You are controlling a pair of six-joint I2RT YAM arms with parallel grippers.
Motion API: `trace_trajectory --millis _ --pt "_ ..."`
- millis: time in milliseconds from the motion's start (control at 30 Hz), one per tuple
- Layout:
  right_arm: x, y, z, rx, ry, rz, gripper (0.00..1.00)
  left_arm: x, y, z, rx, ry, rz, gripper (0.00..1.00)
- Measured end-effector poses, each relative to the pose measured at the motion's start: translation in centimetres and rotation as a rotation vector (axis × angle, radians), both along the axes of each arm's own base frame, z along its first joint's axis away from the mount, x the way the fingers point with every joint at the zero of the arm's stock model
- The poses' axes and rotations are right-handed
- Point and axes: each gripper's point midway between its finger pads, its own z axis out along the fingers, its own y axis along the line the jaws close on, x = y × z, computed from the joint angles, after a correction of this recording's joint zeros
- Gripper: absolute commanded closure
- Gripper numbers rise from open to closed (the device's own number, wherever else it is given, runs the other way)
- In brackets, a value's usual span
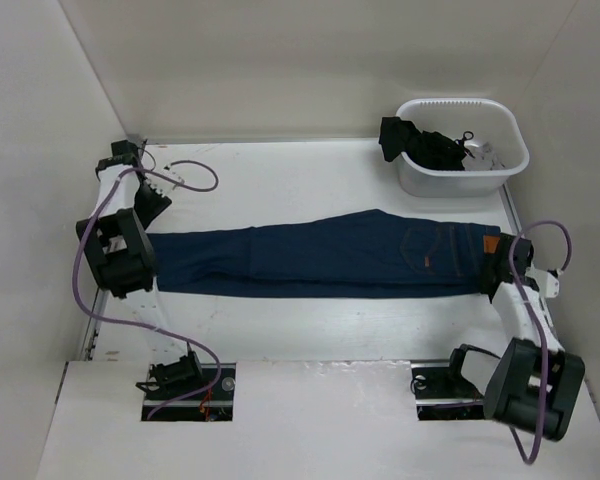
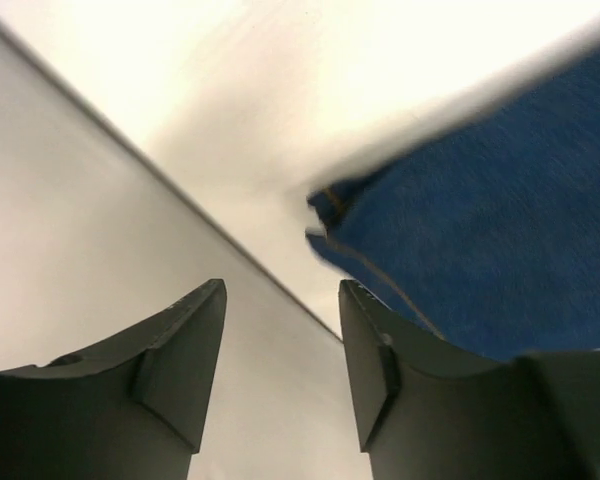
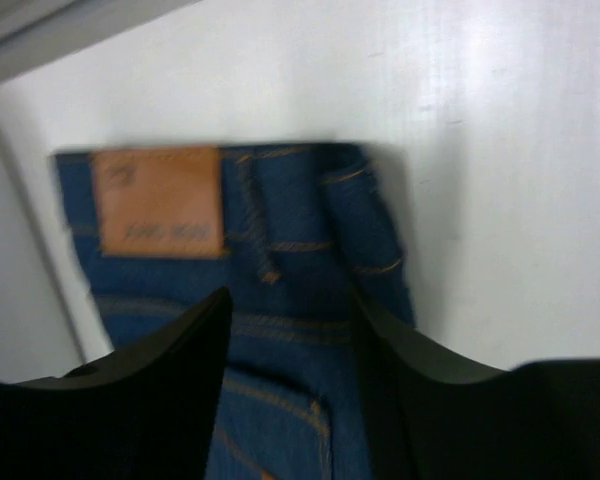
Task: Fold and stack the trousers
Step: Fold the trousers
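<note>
- Moving inward from both ends looks like your step: the trousers [image 1: 340, 258] lie flat across the table [image 1: 310, 180], hems at 9 o'clock, waistband at 3 o'clock.
- Your left gripper [image 2: 280, 320] is spread and empty beside the hem corner; move it inward before pinching.
- Your right gripper [image 3: 292, 330] gapes over the waistband near the tan patch [image 3: 158, 202]; move it inward too, then catch every layer.
</note>
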Motion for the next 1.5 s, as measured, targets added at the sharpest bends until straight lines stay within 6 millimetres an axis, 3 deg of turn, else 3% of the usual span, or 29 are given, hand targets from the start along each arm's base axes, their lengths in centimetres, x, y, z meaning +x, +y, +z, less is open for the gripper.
trace_trajectory --millis 133,200,267,367,467,533,633,700,767,900,1233,1333,1500 --pt "1.1 2.3 5.3 -0.153 -0.095 0.193 0.38 -2.3 -3.2 5.2 -0.004 -0.122 -0.122 0.51" --pt "1.6 3.9 8.7 -0.247 -0.154 0.301 0.38 -3.7 -6.9 7.8 -0.021 -0.183 -0.230 0.51" --pt "1.8 6.0 11.3 -0.329 -0.198 0.429 0.41 -4.9 -11.9 9.2 -0.069 -0.224 -0.369 0.51" --pt "2.3 10.6 12.9 -0.424 -0.219 0.686 0.42 -7.6 -19.4 7.5 -0.167 -0.178 -0.582 0.52" --pt "2.5 17.8 11.5 -0.500 -0.178 1.077 0.41 -11.4 -23.4 2.9 -0.231 -0.022 -0.706 0.52" --pt "1.5 23.7 9.9 -0.546 -0.139 1.397 0.42 -13.4 -23.8 0.3 -0.240 0.070 -0.726 0.52" --pt "-0.6 30.6 7.5 -0.598 -0.089 1.778 0.45 -14.1 -23.1 -1.4 -0.229 0.104 -0.710 0.52" --pt "-1.9 33.8 6.1 -0.630 -0.073 1.963 0.46 -13.6 -22.9 -1.8 -0.218 0.080 -0.705 0.51" --pt "-2.8 35.6 4.9 -0.657 -0.066 2.076 0.47 -12.9 -22.8 -2.2 -0.209 0.047 -0.703 0.51" --pt "-3.0 37.0 3.2 -0.682 -0.054 2.185 0.46 -12.2 -23.0 -3.1 -0.204 0.021 -0.704 0.55" --pt "-1.5 39.1 -0.4 -0.835 0.106 2.316 0.54 -11.9 -22.6 -5.7 -0.195 0.079 -0.653 0.90" --pt "-1.0 38.6 -0.8 -0.887 0.146 2.316 0.57 -11.8 -22.6 -5.7 -0.193 0.078 -0.648 0.93" --pt "-0.3 37.8 -1.5 -0.947 0.205 2.299 0.73 -11.8 -22.6 -5.5 -0.192 0.070 -0.643 0.94"
